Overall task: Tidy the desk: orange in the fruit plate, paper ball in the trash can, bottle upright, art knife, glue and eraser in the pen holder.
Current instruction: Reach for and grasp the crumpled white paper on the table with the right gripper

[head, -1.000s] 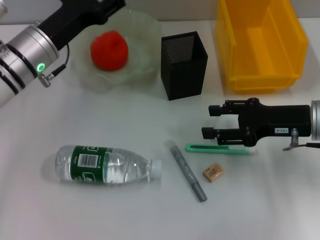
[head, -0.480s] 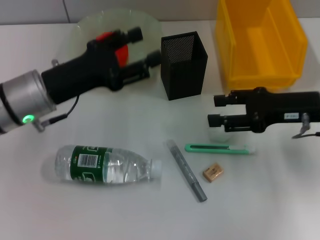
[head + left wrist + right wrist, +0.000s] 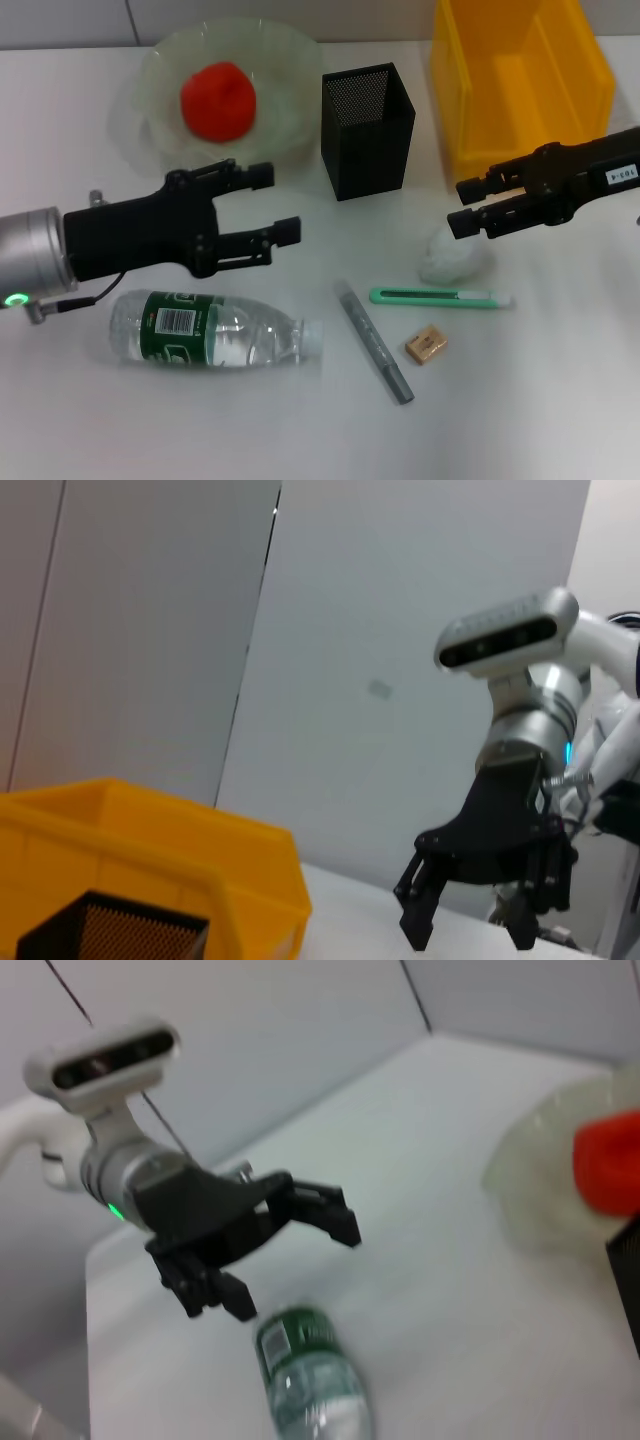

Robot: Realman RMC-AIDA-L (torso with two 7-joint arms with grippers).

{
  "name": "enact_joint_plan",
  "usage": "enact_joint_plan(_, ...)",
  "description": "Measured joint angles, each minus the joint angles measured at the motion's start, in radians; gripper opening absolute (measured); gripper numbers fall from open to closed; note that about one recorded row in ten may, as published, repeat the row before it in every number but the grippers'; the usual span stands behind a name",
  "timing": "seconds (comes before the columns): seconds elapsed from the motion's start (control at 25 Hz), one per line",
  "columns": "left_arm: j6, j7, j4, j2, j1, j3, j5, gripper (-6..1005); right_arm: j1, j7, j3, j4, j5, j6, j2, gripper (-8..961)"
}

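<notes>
Orange [image 3: 218,99] sits in fruit plate [image 3: 285,120]. Bottle [image 3: 215,329] lies flat on surface [image 3: 560,400], cap twd glue [image 3: 375,342]. Paper ball [image 3: 452,256] on surface just above art knife [image 3: 440,297]; eraser [image 3: 426,345] nearby. Left hand [image 3: 272,204] above bottle, fingers apart, empty. Right hand [image 3: 465,205] near trash can [image 3: 520,85], fingers apart, empty. Pen holder [image 3: 367,130] upright.

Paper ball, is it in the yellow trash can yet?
No, the paper ball lies on the desk in front of the trash can.

I see the orange [image 3: 218,100] resting in the fruit plate [image 3: 290,60]. The bottle [image 3: 215,329] lies flat at the front left and the paper ball [image 3: 450,257] sits near the pen holder.
</notes>
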Motion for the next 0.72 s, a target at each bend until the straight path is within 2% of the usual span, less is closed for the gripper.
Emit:
enact_joint_plan(0.08, 0.000, 0.000, 0.000, 0.000, 0.000, 0.000, 0.000, 813, 0.039, 0.046, 0.000, -0.003, -0.075, -0.008, -0.003, 696)
enact_joint_plan(0.12, 0.001, -0.001, 0.004, 0.009, 0.018, 0.000, 0.008, 813, 0.056, 0.063, 0.000, -0.005, -0.112, -0.009, -0.003, 696)
enact_joint_plan(0.2, -0.001, -0.001, 0.004, 0.012, 0.029, 0.000, 0.008, 813, 0.086, 0.092, -0.001, -0.017, -0.184, -0.009, 0.001, 696)
enact_joint_plan(0.48, -0.005, 0.002, 0.004, 0.012, 0.034, 0.001, 0.010, 813, 0.144, 0.113, -0.018, -0.081, -0.351, 0.023, 0.051, 697)
enact_joint_plan(0.72, -0.014, -0.001, 0.003, 0.011, 0.028, 0.002, 0.016, 813, 0.138, 0.101, -0.138, -0.087, -0.359, 0.129, 0.085, 696)
